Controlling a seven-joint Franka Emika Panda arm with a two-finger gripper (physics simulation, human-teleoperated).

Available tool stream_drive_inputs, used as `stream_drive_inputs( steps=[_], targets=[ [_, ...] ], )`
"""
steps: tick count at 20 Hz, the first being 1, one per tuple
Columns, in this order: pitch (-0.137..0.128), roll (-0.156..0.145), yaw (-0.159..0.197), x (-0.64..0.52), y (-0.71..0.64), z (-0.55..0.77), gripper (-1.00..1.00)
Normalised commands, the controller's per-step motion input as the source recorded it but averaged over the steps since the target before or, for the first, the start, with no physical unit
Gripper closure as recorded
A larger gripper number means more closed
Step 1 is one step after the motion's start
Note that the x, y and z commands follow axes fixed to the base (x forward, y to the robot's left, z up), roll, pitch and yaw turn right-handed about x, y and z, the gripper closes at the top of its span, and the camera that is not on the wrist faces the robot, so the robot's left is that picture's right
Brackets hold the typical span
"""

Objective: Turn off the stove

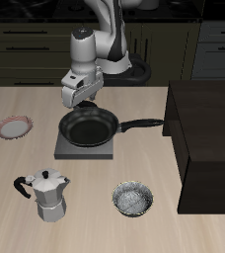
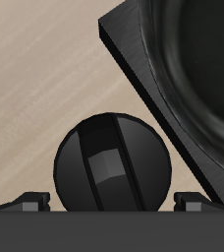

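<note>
Stove: one flat grey square plate point(image 1: 85, 147) on the table point(image 1: 26, 158), just back of the table's middle; in the exterior view its bare corner shows at 7 o'clock of the pan.
Knob: one dark round knob point(image 2: 111, 164) with a raised bar across it, seen close in the wrist view, just beside the stove's edge point(image 2: 148, 84).
Pan: one black frying pan point(image 1: 88, 126) sits on the stove, nothing inside it; its handle points toward 3 o'clock, at the cabinet.
Fingers: the gripper point(image 1: 77, 96) hangs at 11 o'clock of the pan; two fingertips point(image 2: 30, 200) stand either side of the knob, apart, not touching it, holding nothing.
Moka pot: one point(image 1: 49, 195), toward the front edge.
Plate: one small, pink-rimmed point(image 1: 13, 127), bare.
Bowl: one grey patterned point(image 1: 133, 199), contents cannot be told.
Cabinet: one dark brown block point(image 1: 208, 143).
</note>
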Motion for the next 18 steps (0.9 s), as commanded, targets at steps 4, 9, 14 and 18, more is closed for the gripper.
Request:
stream_drive_inputs(
  steps=[4, 9, 14, 18],
  targets=[
    [0.037, 0.001, 0.010, -0.06, -0.05, -0.19, -1.00],
    [0.043, -0.006, 0.002, -0.02, -0.09, -0.18, -1.00],
    [0.018, 0.001, 0.002, 0.05, -0.19, -0.12, 1.00],
    [0.017, 0.006, -0.001, 0.07, -0.06, -0.06, 1.00]
  ],
)
